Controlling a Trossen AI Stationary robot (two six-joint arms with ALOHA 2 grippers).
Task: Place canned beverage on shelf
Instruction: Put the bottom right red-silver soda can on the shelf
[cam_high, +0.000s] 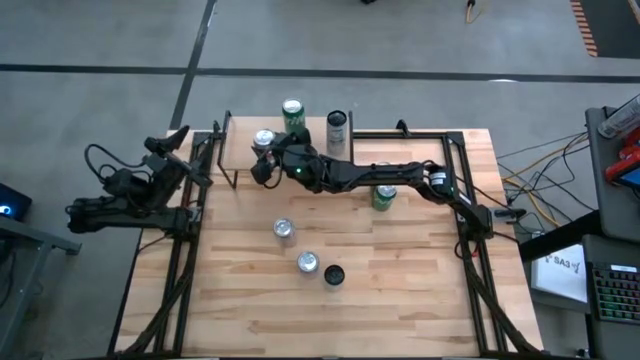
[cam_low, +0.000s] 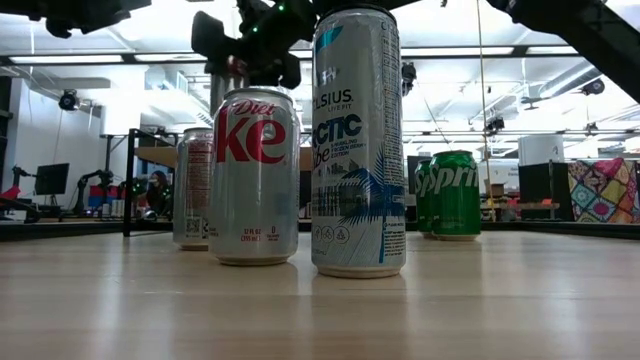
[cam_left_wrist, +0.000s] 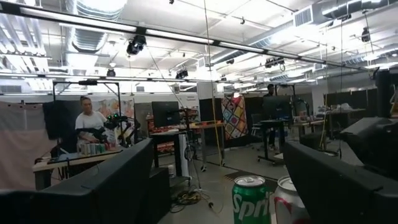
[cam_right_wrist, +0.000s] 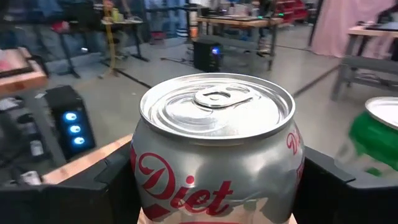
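Shelf (cam_high: 243, 150): three cans. Wooden table (cam_high: 400, 280): five cans, shelf at far-left corner.

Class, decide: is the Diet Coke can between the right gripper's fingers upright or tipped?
Upright. In the right wrist view the Diet Coke can shows its sealed top facing up, label level, between the right gripper fingers.

Overhead looks down at a slant; low camera sits level, close in front of cans (cam_low: 357, 140)
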